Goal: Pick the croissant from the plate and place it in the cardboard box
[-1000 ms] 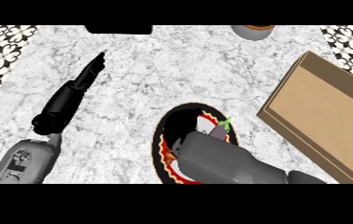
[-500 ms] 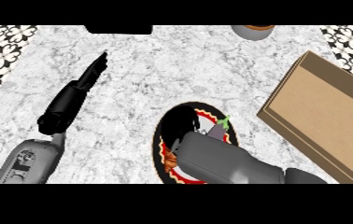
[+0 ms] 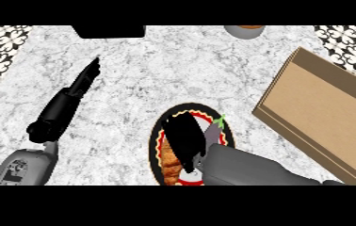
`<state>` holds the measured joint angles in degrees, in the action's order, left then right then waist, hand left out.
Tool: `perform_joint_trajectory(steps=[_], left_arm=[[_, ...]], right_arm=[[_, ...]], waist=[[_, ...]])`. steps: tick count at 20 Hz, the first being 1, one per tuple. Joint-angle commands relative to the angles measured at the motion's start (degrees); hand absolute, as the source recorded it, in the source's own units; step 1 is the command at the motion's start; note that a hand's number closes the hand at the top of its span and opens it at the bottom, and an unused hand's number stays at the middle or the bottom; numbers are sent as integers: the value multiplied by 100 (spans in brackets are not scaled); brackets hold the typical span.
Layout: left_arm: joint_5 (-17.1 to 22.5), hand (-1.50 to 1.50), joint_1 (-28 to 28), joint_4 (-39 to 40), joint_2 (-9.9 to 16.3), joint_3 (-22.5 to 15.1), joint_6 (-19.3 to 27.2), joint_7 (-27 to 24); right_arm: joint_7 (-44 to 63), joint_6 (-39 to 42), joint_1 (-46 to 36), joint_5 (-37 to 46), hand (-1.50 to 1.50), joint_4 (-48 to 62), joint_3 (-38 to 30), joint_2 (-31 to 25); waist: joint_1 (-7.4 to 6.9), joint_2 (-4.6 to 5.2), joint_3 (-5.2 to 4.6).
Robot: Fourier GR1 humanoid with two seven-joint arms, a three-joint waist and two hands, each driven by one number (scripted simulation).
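Both forearms are smooth grey shells; the left forearm (image 3: 24,166), lower left, has small dark markings. Left hand (image 3: 66,105) and right hand (image 3: 184,140) are matte black.

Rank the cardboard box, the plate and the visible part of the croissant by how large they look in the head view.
1. Cardboard box, largest, though cut off by the picture's right edge.
2. Plate, partly covered by the right hand.
3. Croissant, only a strip showing beside the hand; its full size cannot be judged.
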<state>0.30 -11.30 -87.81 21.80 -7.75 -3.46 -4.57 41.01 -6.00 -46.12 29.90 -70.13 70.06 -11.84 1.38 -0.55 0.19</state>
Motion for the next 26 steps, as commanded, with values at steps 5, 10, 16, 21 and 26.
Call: perform_joint_trajectory(steps=[5, 10, 16, 21, 26], left_arm=[[54, 0, 38, 70, 86, 242, -57, -69], [47, 0, 144, -188, 169, 221, -175, 147], [142, 0, 80, 17, 200, 408, -257, -39], [-79, 0, -87, -18, -11, 229, -144, 74], [-13, 0, -83, -222, 65, 348, -307, 220]], right_arm=[[-823, -1010, 477, 869, 150, -2468, -269, -2054], [-177, -1094, 898, 906, 150, -4074, -1086, -2952], [578, -1740, 1508, 297, 150, -4532, -2607, -3610], [251, -1826, 1822, -550, 150, -4315, -3986, -4312], [-848, -1939, 2597, -1275, 150, -3442, -4917, -4608]], waist=[[75, -10, -20], [57, -26, -19], [114, 11, -16], [-2, 52, -13], [-83, 57, -11]])
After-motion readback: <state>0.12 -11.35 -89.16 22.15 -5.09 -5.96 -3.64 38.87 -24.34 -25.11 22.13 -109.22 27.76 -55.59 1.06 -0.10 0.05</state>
